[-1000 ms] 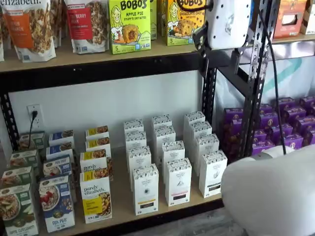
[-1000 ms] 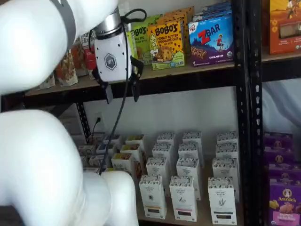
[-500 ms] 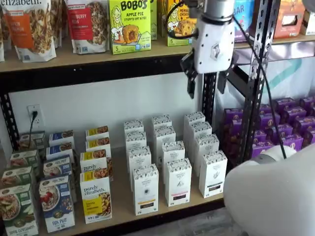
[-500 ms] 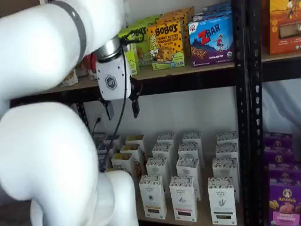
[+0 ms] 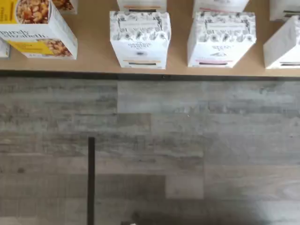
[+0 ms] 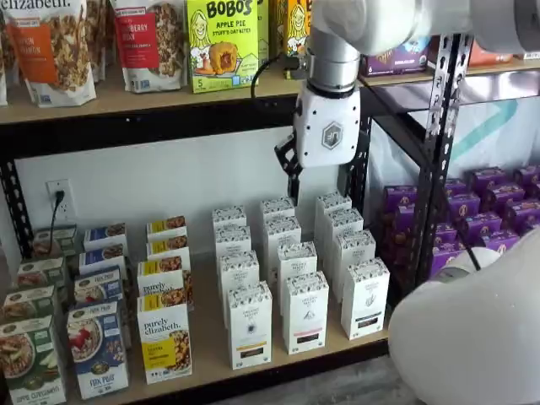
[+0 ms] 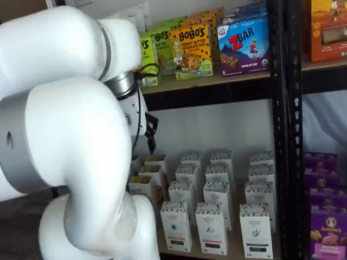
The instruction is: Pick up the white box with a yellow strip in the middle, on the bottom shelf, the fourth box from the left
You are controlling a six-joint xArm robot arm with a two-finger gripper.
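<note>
Several white cartons (image 6: 305, 310) stand upright on the bottom shelf (image 6: 207, 337), the white box (image 6: 250, 325) frontmost for easy reach, beneath the empty, spread-open hand (image 6: 294, 173).

Arm (image 7: 70, 162) hides most of end effector (image 7: 150, 142).

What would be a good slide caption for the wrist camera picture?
Looking down past the bottom shelf edge: the white box with its yellow strip stands at the front, grey plank floor below.

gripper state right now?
Gripper: open. Both black fingers show in one shelf view, only one in the other, side-on. It holds nothing and hangs above the white boxes.
</note>
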